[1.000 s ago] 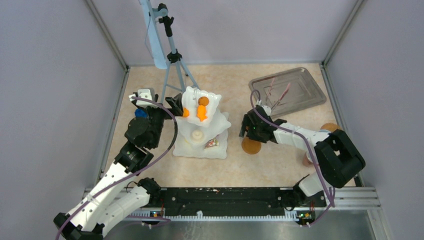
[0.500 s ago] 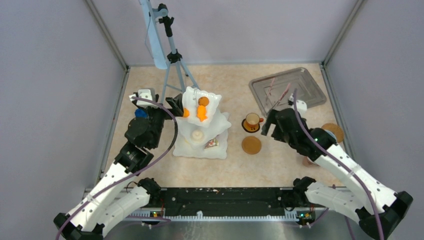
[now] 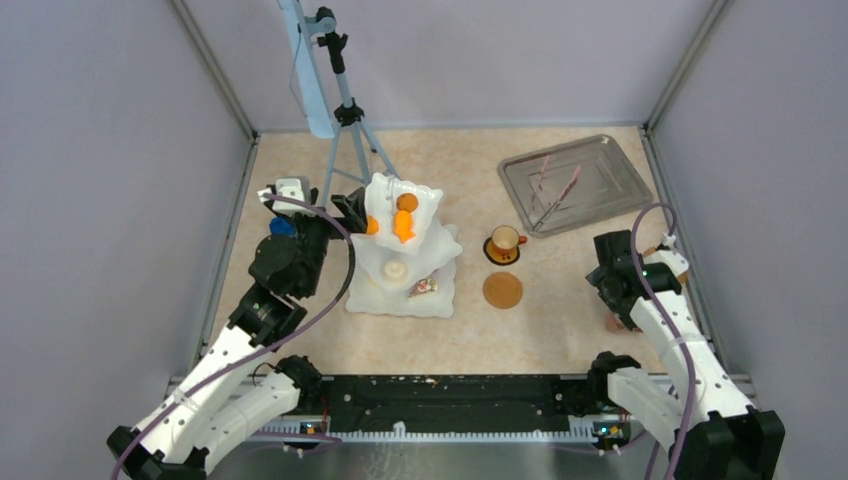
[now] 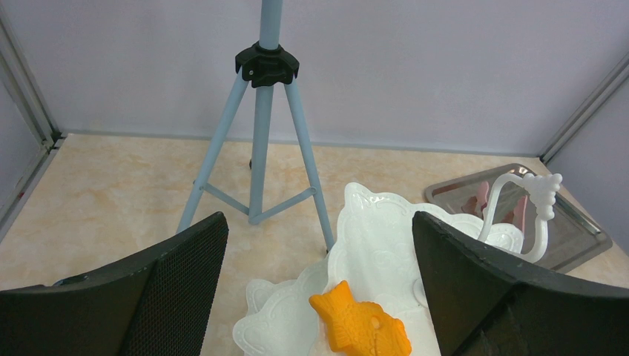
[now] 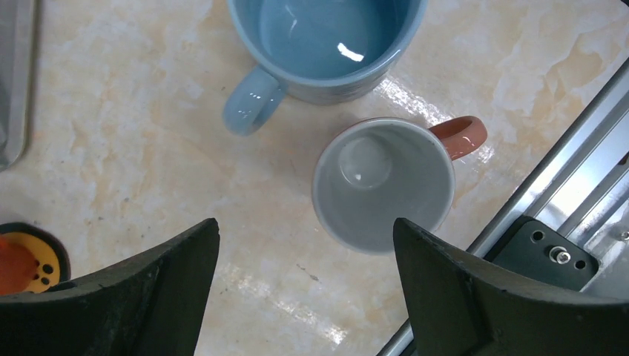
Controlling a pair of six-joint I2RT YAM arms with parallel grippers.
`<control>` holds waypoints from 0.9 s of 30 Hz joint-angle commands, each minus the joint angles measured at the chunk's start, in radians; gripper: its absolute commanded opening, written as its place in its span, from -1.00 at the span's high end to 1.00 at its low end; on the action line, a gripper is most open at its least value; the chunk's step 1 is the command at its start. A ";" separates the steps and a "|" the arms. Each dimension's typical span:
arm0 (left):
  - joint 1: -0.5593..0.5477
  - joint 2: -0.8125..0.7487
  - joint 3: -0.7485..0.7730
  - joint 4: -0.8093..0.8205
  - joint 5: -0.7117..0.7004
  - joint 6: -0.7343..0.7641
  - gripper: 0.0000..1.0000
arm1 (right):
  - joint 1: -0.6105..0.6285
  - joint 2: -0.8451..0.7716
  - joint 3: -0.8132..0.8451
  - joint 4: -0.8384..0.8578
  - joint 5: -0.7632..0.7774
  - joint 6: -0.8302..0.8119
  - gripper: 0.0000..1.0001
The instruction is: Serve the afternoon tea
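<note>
Top view: the orange mug (image 3: 503, 242) stands on its saucer beside the tiered stand (image 3: 375, 287) of pastries.

Left wrist: the left gripper (image 4: 319, 245) has its jaws spread over the fish-shaped pastry (image 4: 360, 326), holding nothing.

Right wrist: the right gripper (image 5: 305, 230) is spread and empty above the white mug (image 5: 382, 182); an off-centre close could tip it into the blue mug (image 5: 326, 30) or the rail (image 5: 564, 200); no writing is legible.

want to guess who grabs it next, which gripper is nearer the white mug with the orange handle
Right. The right gripper hangs open directly above the white mug; the left gripper is far off on the other side, by the tiered stand.
</note>
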 commanded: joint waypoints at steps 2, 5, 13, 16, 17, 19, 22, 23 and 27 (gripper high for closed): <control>0.001 -0.015 0.035 0.027 0.003 -0.009 -0.98 | -0.079 0.037 -0.039 0.153 -0.067 -0.093 -0.50; 0.001 -0.013 0.033 0.028 0.002 -0.008 -0.97 | -0.082 0.056 -0.039 0.164 -0.099 -0.102 -0.12; 0.002 -0.006 0.036 0.028 0.005 -0.008 -0.97 | -0.073 0.140 -0.080 0.183 -0.299 -0.133 0.70; 0.002 0.005 0.035 0.027 0.007 -0.008 -0.97 | 0.025 0.112 -0.047 0.174 -0.339 -0.142 1.00; 0.002 0.007 0.034 0.027 0.006 -0.008 -0.98 | 0.051 0.105 -0.024 0.161 -0.336 -0.144 1.00; 0.002 0.010 0.034 0.027 0.006 -0.007 -0.97 | 0.098 0.093 0.017 0.143 -0.356 -0.147 1.00; 0.002 0.015 0.037 0.026 0.009 -0.008 -0.98 | 0.147 0.087 0.056 0.139 -0.436 -0.120 1.00; 0.001 0.015 0.037 0.025 0.009 -0.008 -0.98 | 0.173 0.090 0.063 0.150 -0.459 -0.099 1.00; 0.001 0.019 0.038 0.024 0.008 -0.008 -0.97 | 0.346 0.143 0.127 0.192 -0.433 0.017 1.00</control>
